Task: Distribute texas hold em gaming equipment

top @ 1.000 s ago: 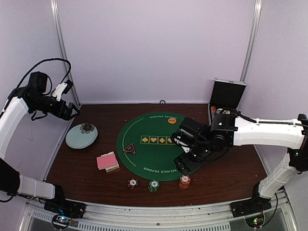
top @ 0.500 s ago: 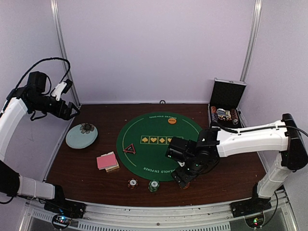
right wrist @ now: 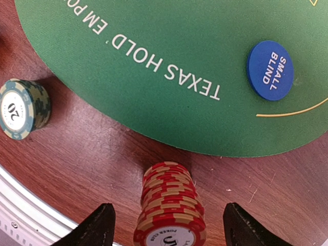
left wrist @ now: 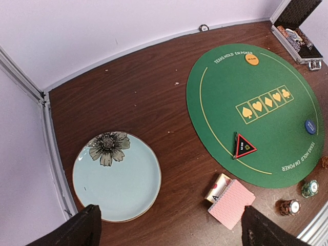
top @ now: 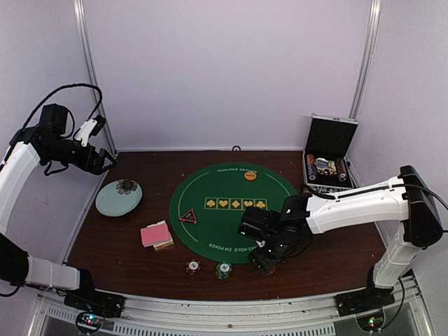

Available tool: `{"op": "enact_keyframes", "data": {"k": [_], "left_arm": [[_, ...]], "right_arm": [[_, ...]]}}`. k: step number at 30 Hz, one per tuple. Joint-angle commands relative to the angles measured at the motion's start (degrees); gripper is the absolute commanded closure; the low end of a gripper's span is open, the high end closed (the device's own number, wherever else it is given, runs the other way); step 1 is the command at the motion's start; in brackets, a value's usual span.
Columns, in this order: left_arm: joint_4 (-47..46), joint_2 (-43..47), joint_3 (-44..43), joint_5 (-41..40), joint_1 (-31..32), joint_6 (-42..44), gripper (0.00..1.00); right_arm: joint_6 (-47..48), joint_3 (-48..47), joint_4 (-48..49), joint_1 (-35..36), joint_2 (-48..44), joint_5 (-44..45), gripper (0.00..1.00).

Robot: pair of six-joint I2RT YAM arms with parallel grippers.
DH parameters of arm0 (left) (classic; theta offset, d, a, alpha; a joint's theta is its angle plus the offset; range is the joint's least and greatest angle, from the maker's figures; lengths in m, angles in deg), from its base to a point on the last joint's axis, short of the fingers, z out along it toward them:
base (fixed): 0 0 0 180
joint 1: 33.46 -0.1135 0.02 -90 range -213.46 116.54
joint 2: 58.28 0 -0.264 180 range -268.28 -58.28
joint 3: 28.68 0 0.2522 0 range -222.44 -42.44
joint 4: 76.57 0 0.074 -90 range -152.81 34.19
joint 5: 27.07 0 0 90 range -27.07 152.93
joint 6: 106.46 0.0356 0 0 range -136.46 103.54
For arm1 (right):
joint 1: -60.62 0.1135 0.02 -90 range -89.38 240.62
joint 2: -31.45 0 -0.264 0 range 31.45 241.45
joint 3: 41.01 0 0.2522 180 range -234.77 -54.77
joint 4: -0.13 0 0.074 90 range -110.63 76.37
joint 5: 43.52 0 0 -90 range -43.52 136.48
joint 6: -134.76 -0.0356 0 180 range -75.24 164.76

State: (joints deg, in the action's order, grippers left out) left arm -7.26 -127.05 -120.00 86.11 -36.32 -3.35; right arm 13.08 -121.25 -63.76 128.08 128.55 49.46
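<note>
My right gripper [top: 264, 260] is open low at the mat's near edge. In the right wrist view its jaws [right wrist: 169, 225] stand wide on either side of an upright red striped chip stack [right wrist: 171, 205] without touching it. A green chip stack [right wrist: 23, 108] stands to the left and a blue button [right wrist: 270, 70] lies on the green mat [right wrist: 154, 51]. My left gripper [top: 108, 162] is open and empty, high by the left wall. The pink-backed cards [top: 155, 234], triangular marker [top: 188, 217] and orange button [top: 250, 176] lie apart from both grippers.
A pale blue dish [top: 115, 203] sits at the left. The open metal case [top: 329, 157] stands at the back right. Two chip stacks [top: 192, 267] [top: 223, 269] stand near the front edge. The table's front rail runs just below them.
My right arm has moved down and toward the near edge, and its gripper now covers the red chip stack in the top view. The left arm has not moved.
</note>
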Motion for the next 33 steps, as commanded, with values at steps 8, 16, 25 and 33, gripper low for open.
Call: {"op": "enact_keyframes", "data": {"k": [8,16,25,33], "left_arm": [[0.0,0.7,-2.1,1.0,-0.4,0.3,0.02],[0.0,0.6,-2.2,0.9,-0.3,0.3,0.02],[0.1,0.8,-2.0,1.0,-0.3,0.3,0.02],[0.0,1.0,-1.8,1.1,-0.3,0.5,0.02]], "right_arm": [[0.0,1.9,2.7,-1.1,0.5,-0.4,0.32],[0.0,2.0,2.5,-1.5,-0.1,-0.2,0.41],[-0.1,1.7,2.4,-1.6,-0.6,-0.3,0.52],[0.0,0.6,1.5,-1.6,-0.8,-0.1,0.62]]}}
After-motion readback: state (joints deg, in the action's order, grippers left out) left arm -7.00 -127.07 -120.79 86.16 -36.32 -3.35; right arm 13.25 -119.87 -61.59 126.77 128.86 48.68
